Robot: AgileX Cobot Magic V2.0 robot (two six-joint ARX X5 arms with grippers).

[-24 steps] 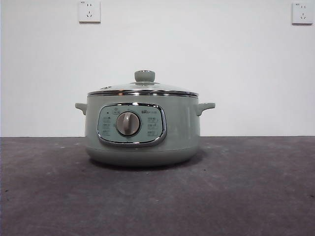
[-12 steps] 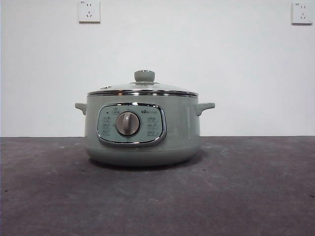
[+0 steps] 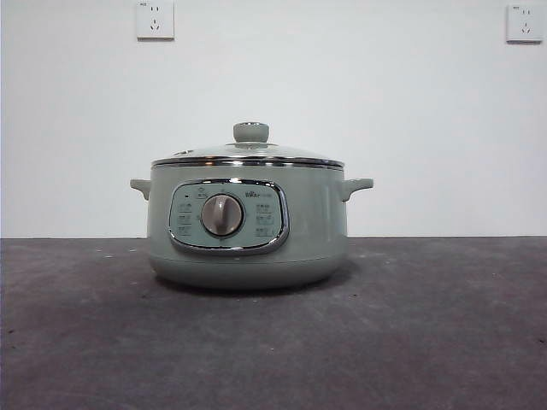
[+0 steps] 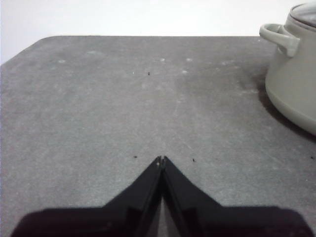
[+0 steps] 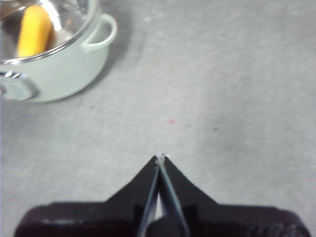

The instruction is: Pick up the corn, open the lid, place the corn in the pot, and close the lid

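The sage-green pot (image 3: 248,226) stands on the dark table, its dial facing the front view. The glass lid (image 3: 248,154) with its green knob (image 3: 251,131) sits closed on the pot. In the right wrist view the corn (image 5: 34,30) shows through the lid (image 5: 59,22), lying inside the pot (image 5: 64,64). My left gripper (image 4: 162,159) is shut and empty above bare table, apart from the pot (image 4: 294,84). My right gripper (image 5: 160,157) is shut and empty, above the table beside the pot.
Grey table surface (image 3: 410,342) spreads around the pot. Its far edge (image 4: 148,37) and a rounded corner show in the left wrist view. Two wall sockets (image 3: 155,19) hang on the white wall behind.
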